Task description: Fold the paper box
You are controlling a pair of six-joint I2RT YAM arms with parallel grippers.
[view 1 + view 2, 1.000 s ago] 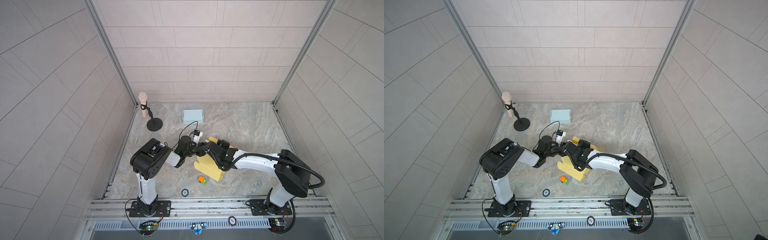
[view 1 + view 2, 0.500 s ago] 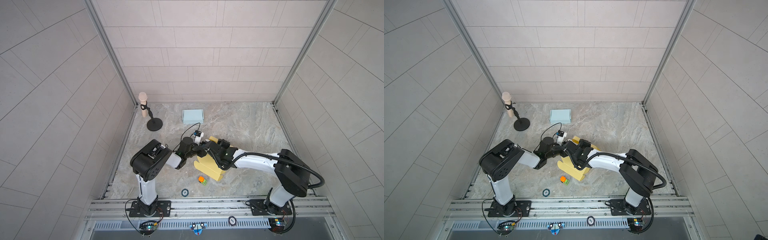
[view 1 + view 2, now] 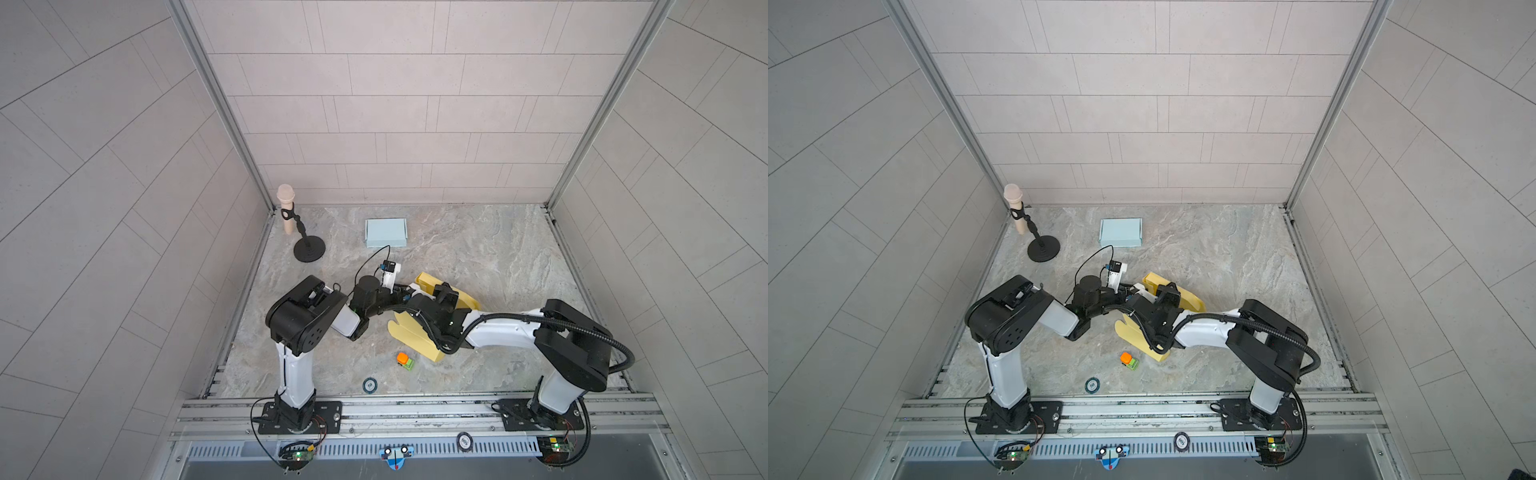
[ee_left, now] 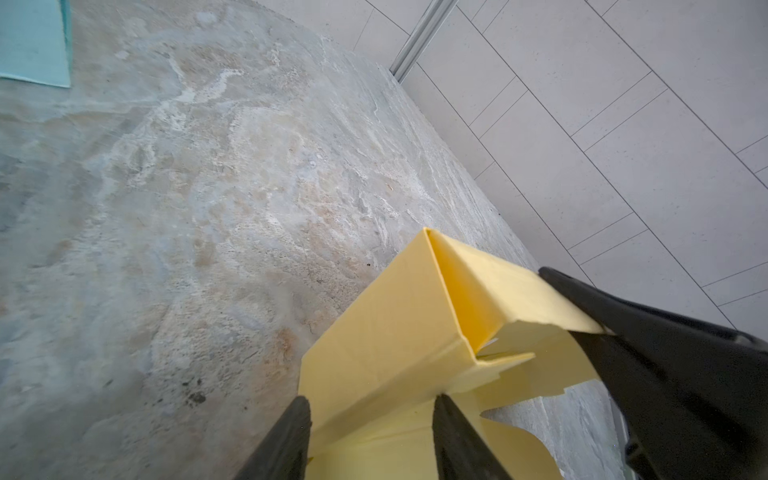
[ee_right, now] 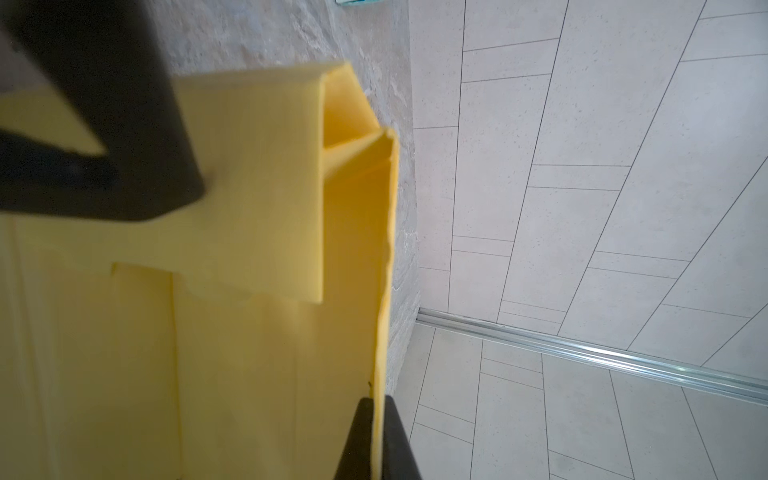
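**Both claws on the yellow paper box, mid-tabletop**

Far left at the back, a microphone (image 3: 286, 198) stands on its round stand. Nearer the front rail lies a small round disc (image 3: 369, 385), and at the back there's a flat pale-blue box (image 3: 385, 232). Now the left claw (image 4: 370, 403): about half spread, it straddles a folded-up wall of the paper box (image 3: 411, 336) and grips it across the fold. An orange-and-green toy (image 3: 405, 360) sits near the box's front corner, not touching it. The box itself lies partly folded in the middle of the tabletop (image 3: 498, 249), with flaps flat toward the front in both top views (image 3: 1133, 332). And the right claw (image 5: 377, 401) is pinched tight on a thin upright edge of that same box, right beside the left claw.
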